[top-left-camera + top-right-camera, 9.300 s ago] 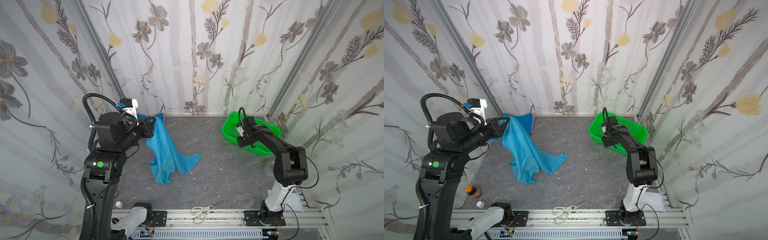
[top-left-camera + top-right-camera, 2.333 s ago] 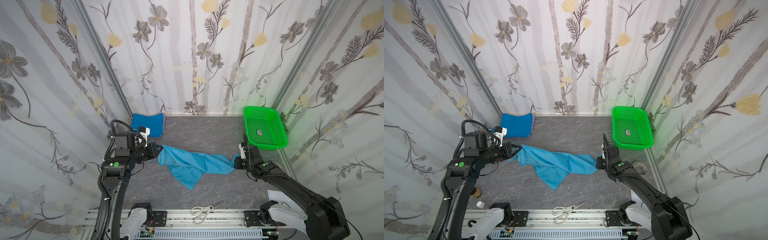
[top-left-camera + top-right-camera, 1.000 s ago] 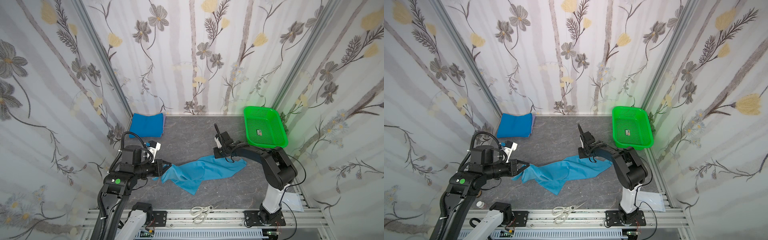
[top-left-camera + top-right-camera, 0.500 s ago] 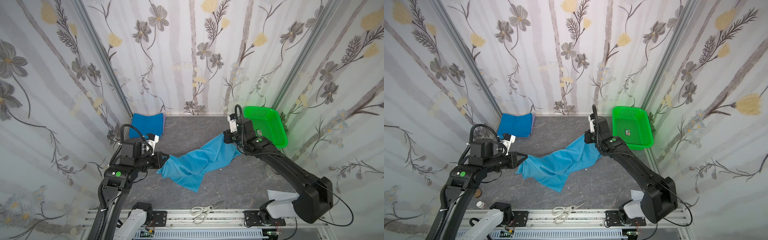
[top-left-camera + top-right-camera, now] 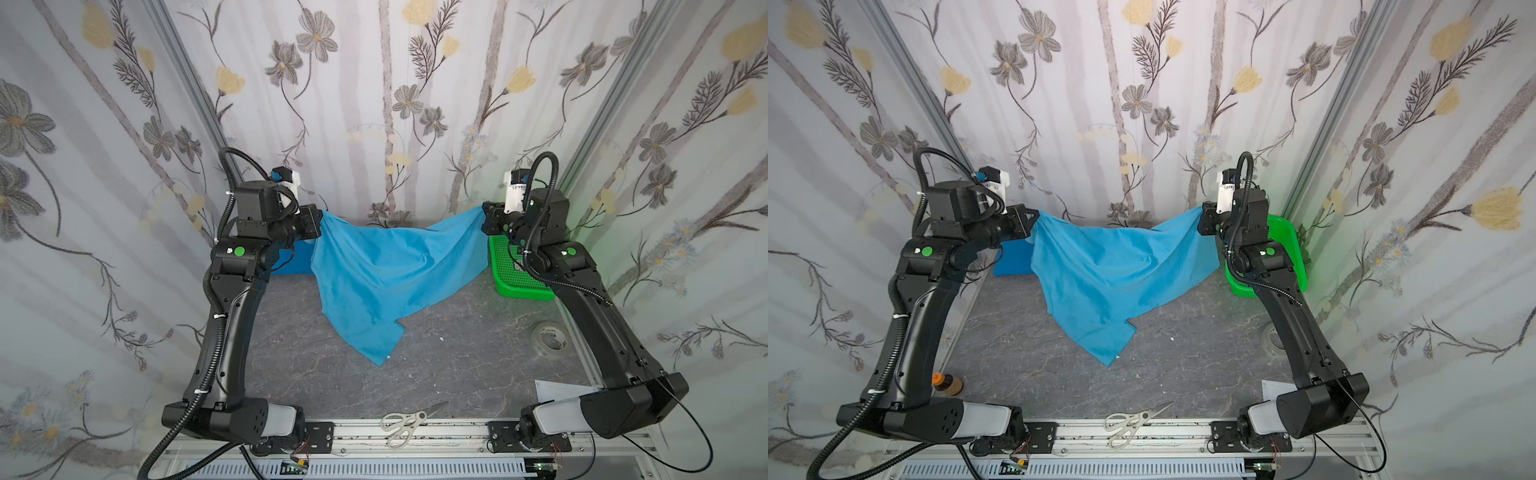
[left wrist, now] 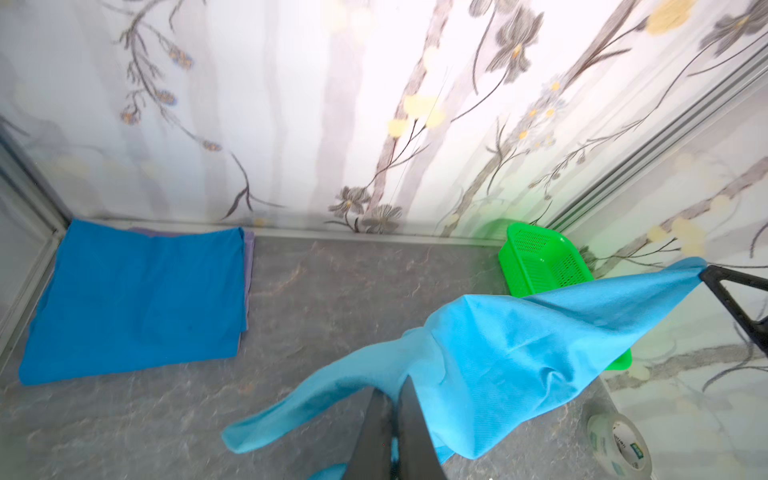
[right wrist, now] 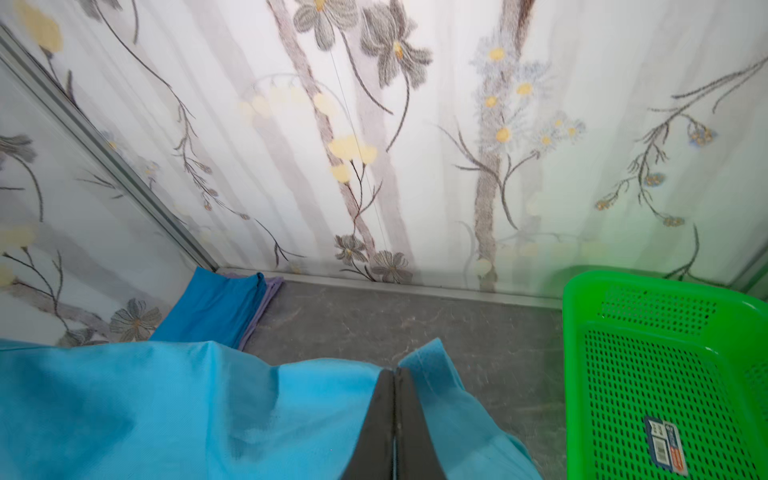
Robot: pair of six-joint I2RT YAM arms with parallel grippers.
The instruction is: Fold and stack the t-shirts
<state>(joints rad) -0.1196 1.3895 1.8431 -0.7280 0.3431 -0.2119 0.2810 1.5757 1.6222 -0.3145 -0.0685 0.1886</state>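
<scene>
The sky-blue t-shirt (image 5: 386, 270) hangs mid-frame in both top views. Its lowest tip droops toward the grey table (image 5: 436, 365) at lower centre, and I cannot tell whether it touches. Higher up, I have the left gripper (image 5: 319, 217) pinched tight on one corner and the right gripper (image 5: 484, 215) clamped on the opposite one, with the top edge sagging between them. The cloth looks light, limp and thin, so I judge corners and hems the only sound holds. Farthest back, left of centre, the folded royal-blue shirt (image 5: 297, 262) lies over a lilac shirt (image 6: 249, 266).
</scene>
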